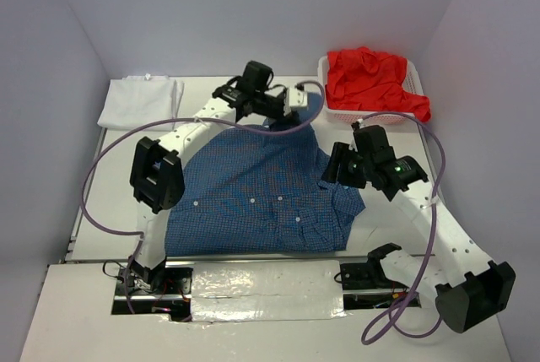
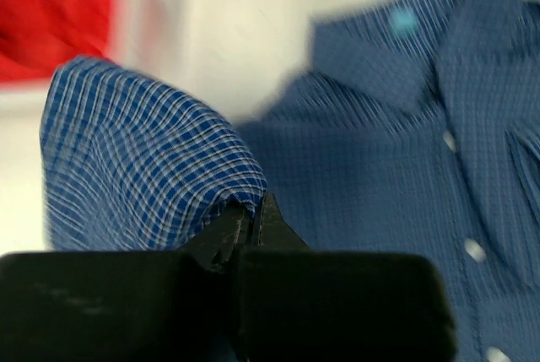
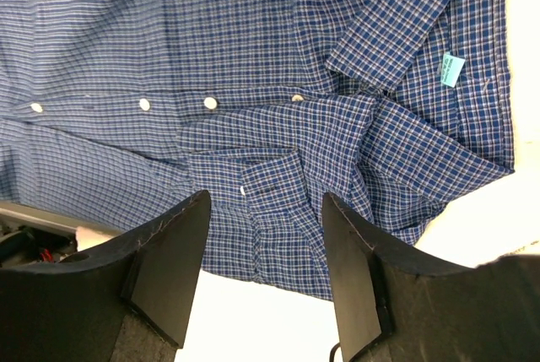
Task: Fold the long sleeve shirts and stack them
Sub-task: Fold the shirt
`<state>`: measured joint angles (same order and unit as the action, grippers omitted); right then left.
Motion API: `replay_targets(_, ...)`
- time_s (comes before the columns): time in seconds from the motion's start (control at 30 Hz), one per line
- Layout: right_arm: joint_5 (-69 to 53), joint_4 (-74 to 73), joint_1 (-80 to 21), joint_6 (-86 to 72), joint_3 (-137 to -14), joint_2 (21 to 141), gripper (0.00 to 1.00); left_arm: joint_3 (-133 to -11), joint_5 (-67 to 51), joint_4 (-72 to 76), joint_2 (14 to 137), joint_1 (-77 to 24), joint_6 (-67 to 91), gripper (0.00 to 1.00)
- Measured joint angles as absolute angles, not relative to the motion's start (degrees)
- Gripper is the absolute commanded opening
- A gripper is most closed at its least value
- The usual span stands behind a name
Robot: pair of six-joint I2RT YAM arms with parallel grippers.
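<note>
Left gripper (image 2: 249,223) clenched on a raised fold of the blue checked shirt (image 1: 253,193), right at its wrist camera.
That shirt lies spread, buttons up, mid-table (image 1: 118,185). The right gripper (image 3: 266,202) hangs over its folded sleeve cuff, jaws spread, grasping nothing. A folded white shirt (image 1: 139,102) sits far left; a red shirt (image 1: 375,83) fills the white basket (image 1: 323,71) far right.

I see a white table (image 1: 481,185) boxed in by three plain, pale lavender-grey walls: the back wall (image 1: 253,8), the left wall (image 1: 42,126) and the right wall (image 1: 506,83). The light is soft and even, with faint shadows. At the near edge a crinkled silver strip (image 1: 261,282) lies beside a white board (image 1: 84,320).
</note>
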<state>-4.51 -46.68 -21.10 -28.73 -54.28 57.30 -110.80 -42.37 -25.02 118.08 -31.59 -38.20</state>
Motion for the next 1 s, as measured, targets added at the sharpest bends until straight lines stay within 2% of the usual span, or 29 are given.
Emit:
replay_targets(0.07,-4.5,-46.6,-21.1,-28.7,-54.1,56.1,0.64,-107.6,-40.7,-29.3,118.1,-32.5,-41.9,0.07)
replay_targets(0.17,-4.6,-46.5,-21.1,-28.7,-53.0,55.1,0.65,-102.2,-38.3,-33.9,118.0,-33.1,-44.7,0.36)
replay_targets(0.2,-4.7,-46.5,-21.1,-28.7,-52.7,55.1,0.66,-100.6,-37.5,-34.7,117.8,-33.3,-45.3,0.5)
replay_targets(0.27,-4.8,-46.4,-21.0,-28.8,-52.0,55.1,0.66,-96.9,-35.7,-37.6,116.9,-34.2,-48.1,0.7)
replay_targets(0.3,-4.8,-46.5,-20.9,-28.8,-51.9,55.1,0.67,-95.2,-34.4,-39.2,116.2,-35.2,-49.7,0.85)
replay_targets(0.37,-4.7,-46.5,-20.6,-28.9,-51.8,55.2,0.67,-92.7,-32.4,-42.3,114.5,-37.8,-52.5,0.91)
replay_targets(0.5,-4.6,-46.5,-20.1,-28.9,-51.8,55.8,0.67,-91.2,-31.8,-45.8,110.6,-41.9,-53.9,0.94)
replay_targets(0.63,-4.1,-46.4,-20.0,-28.9,-51.8,56.1,0.66,-96.0,-33.6,-46.2,107.5,-40.6,-50.1,0.95)
replay_targets(0.77,-3.8,-46.3,-20.0,-29.1,-50.5,55.6,0.66,-101.4,-34.0,-38.9,107.1,-34.4,-35.1,0.59)
replay_targets(0.8,-3.7,-46.3,-19.9,-29.2,-50.1,55.4,0.66,-103.2,-33.4,-37.7,107.9,-32.7,-31.0,0.58)
replay_targets(0.83,-3.7,-46.6,-19.9,-29.2,-49.8,55.2,0.66,-105.6,-33.1,-36.4,109.3,-31.0,-27.2,0.59)
replay_targets(0.87,-3.7,-46.7,-19.9,-29.3,-49.7,55.0,0.66,-108.0,-32.8,-35.2,111.1,-29.7,-24.0,0.68)
replay_targets(1.0,-3.3,-47.0,-19.8,-29.5,-49.5,53.6,0.66,-116.0,-32.2,-30.0,120.2,-24.9,-12.5,0.92)
